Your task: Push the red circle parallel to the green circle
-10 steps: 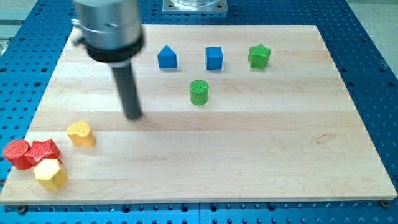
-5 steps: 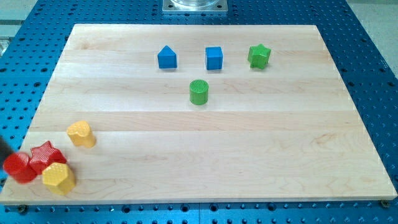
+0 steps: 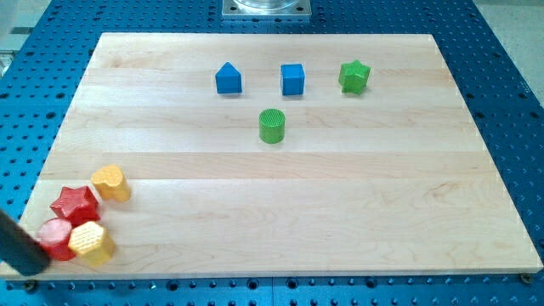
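We see our rod only as a dark sliver entering from the left edge at the near left corner; most of it is cut off, and my tip is blurred against the red circle. That circle looks smeared, its left side partly covered by the rod, its right edge hidden behind the yellow block.

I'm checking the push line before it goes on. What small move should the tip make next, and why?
Probably a short push toward the view's right. My tip sits at the view's left of the red circle, touching it, while the green circle stands far right and higher. The yellow block crowds its right side.
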